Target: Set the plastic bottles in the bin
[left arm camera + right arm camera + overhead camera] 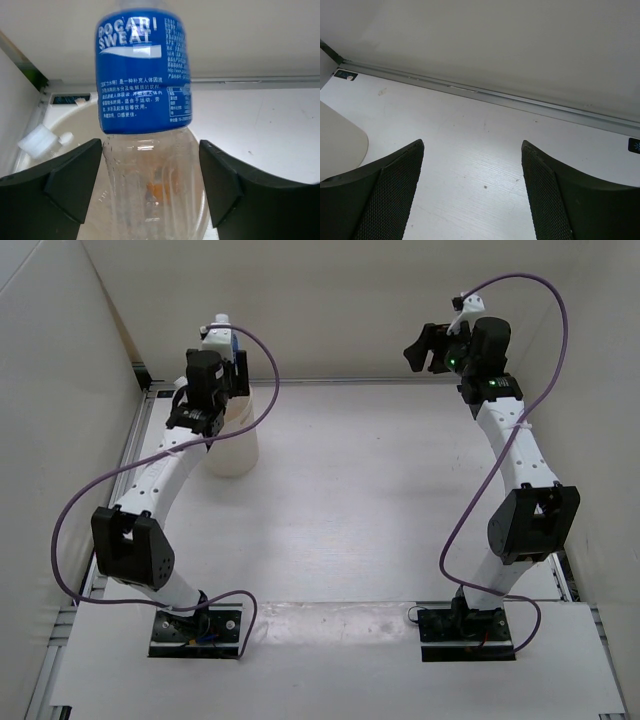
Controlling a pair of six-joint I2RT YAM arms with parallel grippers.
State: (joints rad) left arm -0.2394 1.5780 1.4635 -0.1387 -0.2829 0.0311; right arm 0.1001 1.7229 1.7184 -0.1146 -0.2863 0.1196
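My left gripper (226, 375) (151, 146) is opening around the clear lower body of a blue-labelled plastic bottle (220, 337) (142, 75). The bottle is upright, cap up, over the mouth of the cream-white bin (232, 452) (75, 120) at the back left. Inside the bin lies a clear bottle with a white cap (41, 141). Something orange (159, 189) shows through the blue-labelled bottle. My right gripper (425, 348) (472, 142) is open and empty, raised at the back right. The bin's wall shows at the left of the right wrist view (337, 145).
White walls enclose the table on the left, back and right, with a metal rail (520, 102) along the foot of the back wall. Purple cables (520, 285) loop off both arms.
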